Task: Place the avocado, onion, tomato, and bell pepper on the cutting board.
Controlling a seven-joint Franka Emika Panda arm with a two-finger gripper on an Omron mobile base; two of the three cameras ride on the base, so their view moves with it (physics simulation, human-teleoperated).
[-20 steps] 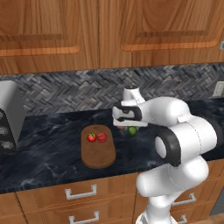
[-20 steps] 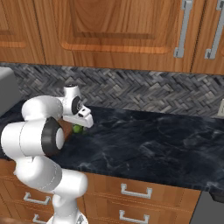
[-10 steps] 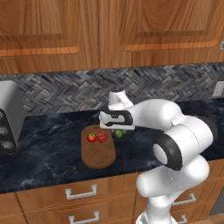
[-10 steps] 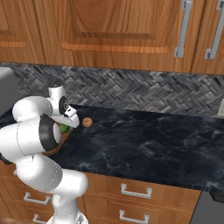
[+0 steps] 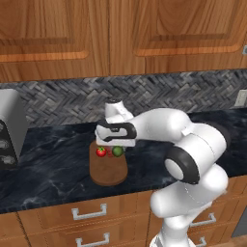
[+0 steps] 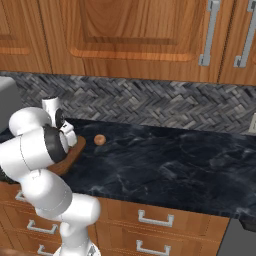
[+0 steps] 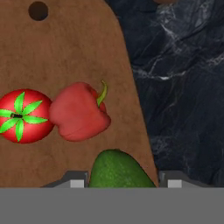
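My gripper is shut on the avocado, a bright green ball held just over the near right part of the cutting board. On the board, the tomato and the bell pepper lie side by side, touching. From the left base view the gripper hangs over the board, with the avocado beside the tomato. The onion rests on the dark counter, right of the board and apart from it.
A grey appliance stands at the counter's left end by the tiled backsplash. A wall outlet is at the far right. Dark marble counter stretches to the right of the onion. Drawers run below the counter's front edge.
The arm has swung left with the avocado in the gripper, from over the counter right of the board to above the board beside the tomato and bell pepper.
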